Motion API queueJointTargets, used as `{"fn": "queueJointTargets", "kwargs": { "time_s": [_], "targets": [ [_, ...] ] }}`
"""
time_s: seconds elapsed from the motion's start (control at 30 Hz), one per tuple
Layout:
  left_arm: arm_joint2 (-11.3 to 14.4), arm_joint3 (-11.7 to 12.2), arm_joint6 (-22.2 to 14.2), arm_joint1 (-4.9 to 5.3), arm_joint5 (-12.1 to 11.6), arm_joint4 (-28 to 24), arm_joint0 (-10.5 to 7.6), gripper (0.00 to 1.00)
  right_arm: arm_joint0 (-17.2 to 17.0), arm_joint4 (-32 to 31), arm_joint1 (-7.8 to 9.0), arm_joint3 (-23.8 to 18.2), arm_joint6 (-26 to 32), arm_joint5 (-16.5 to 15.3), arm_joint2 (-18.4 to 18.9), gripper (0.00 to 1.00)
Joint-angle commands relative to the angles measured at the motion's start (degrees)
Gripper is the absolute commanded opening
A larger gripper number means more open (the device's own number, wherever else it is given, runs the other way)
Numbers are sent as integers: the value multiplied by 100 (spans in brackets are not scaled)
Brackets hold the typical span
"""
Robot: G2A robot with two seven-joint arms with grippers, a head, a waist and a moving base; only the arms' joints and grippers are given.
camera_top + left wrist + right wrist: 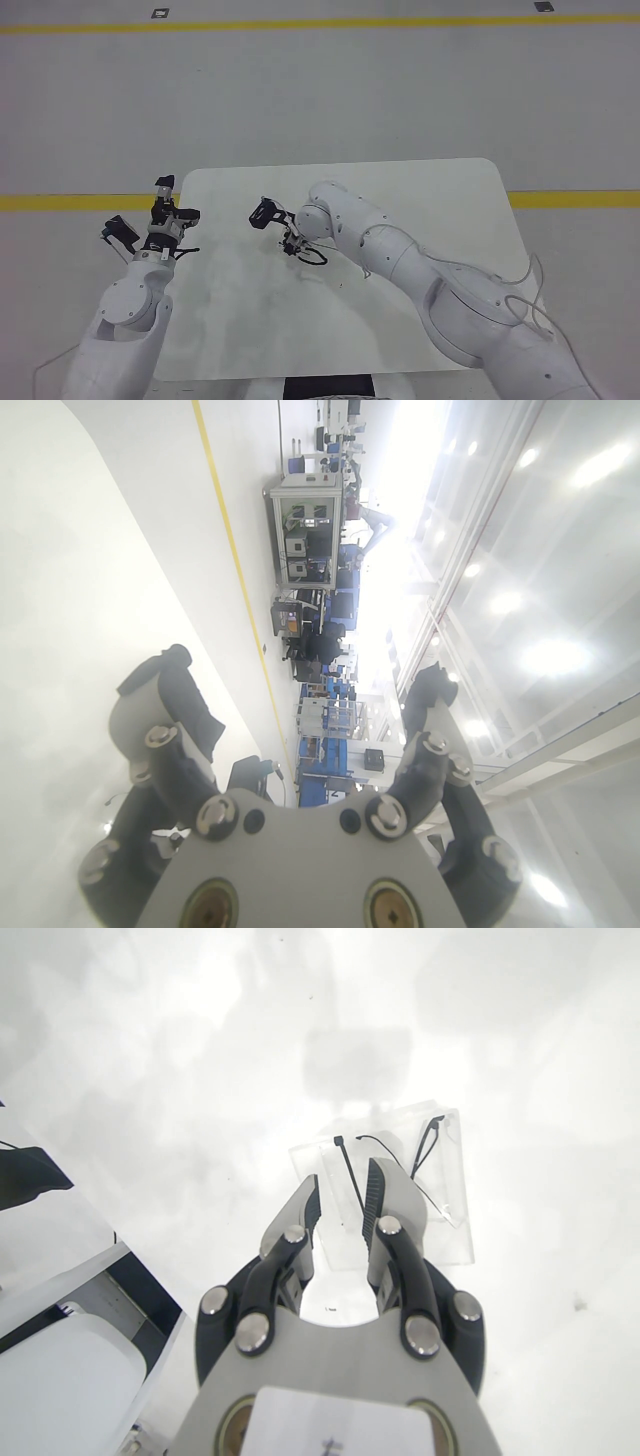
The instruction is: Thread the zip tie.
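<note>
Though faintly mottled, white table (pixel 430 190) under zip tie (pixel 351 1178); yellow-lined grey floor (pixel 300 100) beyond

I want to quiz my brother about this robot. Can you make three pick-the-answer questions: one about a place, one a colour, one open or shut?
1. Where is the right pincer? A) above the clear holder B) over the floor C) in a drawer
2. What colour are the zip ties? A) yellow B) black C) red
3. How is the left pincer? A) shut on a tie B) shut, empty C) open, empty
Answers: 1 A, the holder lies under it; 2 B, their straps are black; 3 C, its jaws stand wide apart, nothing between.
</note>
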Motion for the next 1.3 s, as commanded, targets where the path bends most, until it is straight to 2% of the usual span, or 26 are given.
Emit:
{"fn": "queueJointTargets", "kwargs": {
  "time_s": [0.0,0.07,0.47,0.87,1.27],
  "targets": [
    [0,0,0,0,0,0,0,100,10,-24,-45,71,-28,17,1,17],
    [0,0,0,0,0,0,0,100,23,-77,-97,144,-61,63,-3,13],
    [0,0,0,0,0,0,0,100,63,-241,-364,573,-72,19,-5,21],
    [0,0,0,0,0,0,0,100,82,-389,-605,947,-133,-48,13,19],
    [0,0,0,0,0,0,0,100,110,-492,-805,1290,-176,-106,51,13]
  ]
}}
